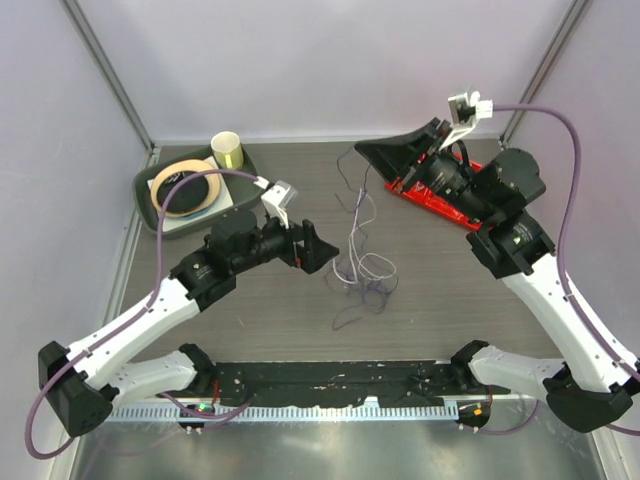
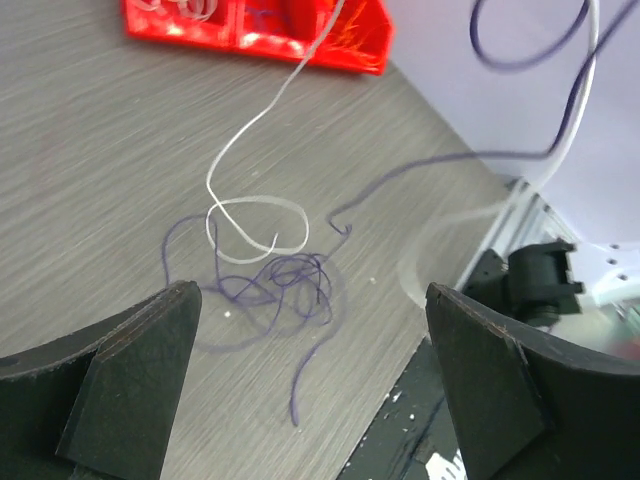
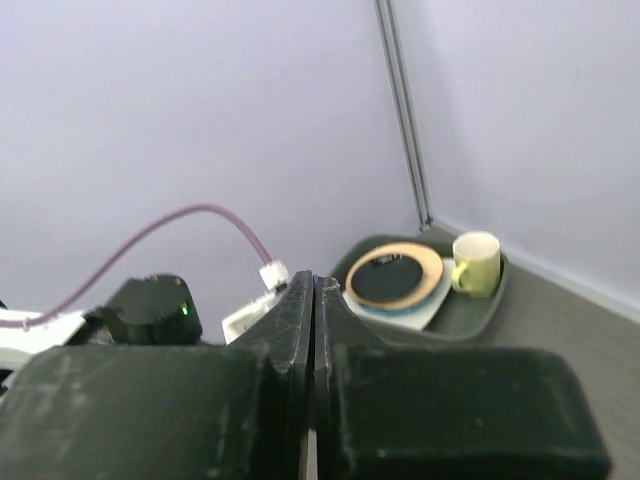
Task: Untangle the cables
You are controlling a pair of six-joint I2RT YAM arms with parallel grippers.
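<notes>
Nearest the bases, the left gripper [image 2: 310,300] hangs well above the table [image 1: 250,320] with its jaws spread wide and nothing between them. Just ahead of those open fingers, roughly centred in the gap in the left wrist view, lies the knot of the cables [image 2: 280,275]: purple loops bunched together on the wood, a white loop lying over their far side, and one purple tail trailing back toward the near edge.

From that bunch a white strand and a purple strand climb away from the table, so the long axis of the stretched part runs from the knot up and almost straight away toward the back. There the right gripper [image 1: 360,148] is held high, its jaws pressed flat together. The strands rise to its tip in the top view, so I judge it pinches them, though its own wrist view shows no wire in the seam.

The left arm is much the nearer to the knot, so any pull against the raised strands would fall to it.

Beyond sit a red bin [image 1: 425,200] under the right arm, and at far left a tray [image 1: 145,190] with a cup [image 1: 227,150]
</notes>
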